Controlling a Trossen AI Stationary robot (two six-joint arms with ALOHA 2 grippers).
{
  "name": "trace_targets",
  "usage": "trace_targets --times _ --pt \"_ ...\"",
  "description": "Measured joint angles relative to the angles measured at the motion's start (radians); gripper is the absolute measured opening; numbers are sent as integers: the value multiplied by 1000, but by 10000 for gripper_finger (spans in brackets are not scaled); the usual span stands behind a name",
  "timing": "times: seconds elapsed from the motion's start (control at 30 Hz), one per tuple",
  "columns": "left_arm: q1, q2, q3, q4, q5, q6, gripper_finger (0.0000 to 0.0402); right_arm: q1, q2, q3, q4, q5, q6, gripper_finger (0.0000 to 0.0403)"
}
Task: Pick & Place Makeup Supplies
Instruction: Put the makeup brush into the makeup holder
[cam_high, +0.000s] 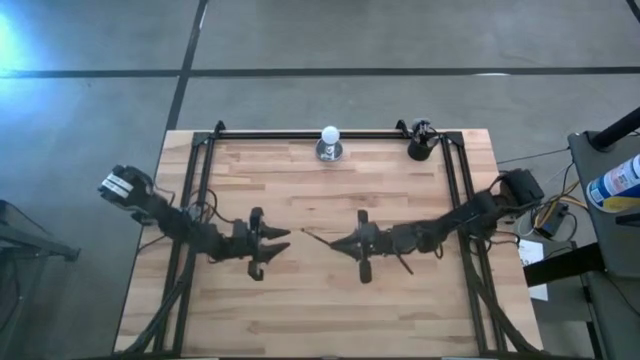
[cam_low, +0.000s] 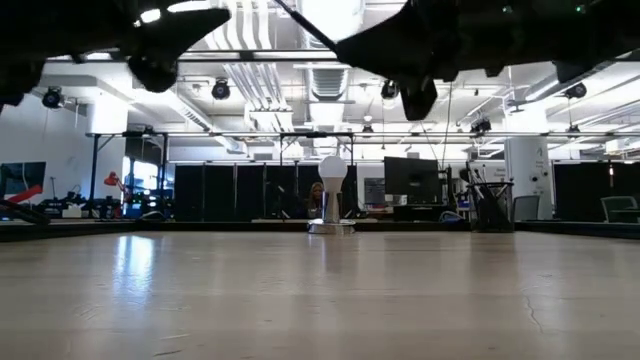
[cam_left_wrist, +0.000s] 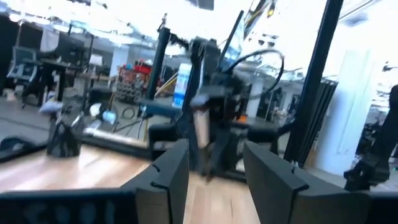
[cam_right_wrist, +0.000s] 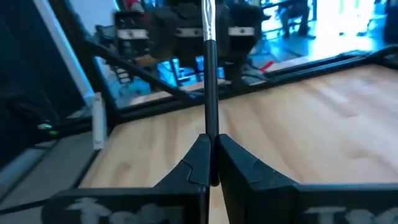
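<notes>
My right gripper (cam_high: 338, 243) hangs above the table's middle, shut on a slim dark makeup brush (cam_high: 316, 236) with a silver ferrule (cam_right_wrist: 208, 25). The brush points toward my left gripper (cam_high: 286, 238), which stands open a short way off with nothing between its fingers (cam_left_wrist: 171, 177). In the low view the brush (cam_low: 300, 24) shows as a thin line high above the tabletop. No other makeup supplies lie on the boards in view. My right gripper pinches the brush's dark handle (cam_right_wrist: 211, 127) between its two fingers, close to the handle's rear end. The fingers come level from the table's right side and the brush slants up from them, ferrule end ahead. The brush is lifted clear of the table, tilted with its ferrule end up.
A white ball on a silver base (cam_high: 329, 142) stands at the middle of the far edge. A small black cup (cam_high: 420, 146) stands at the far right, also seen in the left wrist view (cam_left_wrist: 65, 134). A black frame (cam_high: 300, 134) borders the wooden table.
</notes>
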Motion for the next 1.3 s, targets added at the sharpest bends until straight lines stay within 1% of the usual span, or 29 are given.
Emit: trace_targets --times 0.13,0.27,0.5,0.6,0.67,0.77,0.87,0.93,1.0,1.1,1.2,1.3 --pt "74 0 49 0 97 15 145 -23 -4 18 19 -44 -44 13" --pt "135 0 99 -11 188 26 145 -27 -5 42 22 -49 -82 13" --pt "185 0 149 -45 312 33 144 -27 -5 56 21 -49 -101 13" --pt "186 1 161 -66 317 36 136 -27 -5 56 21 -49 -101 13" --pt "186 1 174 -94 317 36 122 -27 -5 56 21 -49 -101 13" --pt "186 1 198 -145 325 43 85 -27 -5 56 23 -48 -102 13" --pt "187 2 219 -161 331 58 36 -26 -5 56 24 -49 -102 13" --pt "187 2 227 -165 336 63 16 -25 -6 56 26 -49 -102 13" --pt "188 0 233 -177 351 66 15 -25 -6 56 26 -51 -102 13" --pt "194 -17 246 -255 356 51 15 -25 -14 56 -10 -52 -78 19" --pt "206 -41 273 -394 331 18 14 -26 -64 56 -159 -38 -72 46" --pt "220 -65 338 -598 309 -13 14 -26 -131 55 -329 28 -59 83"
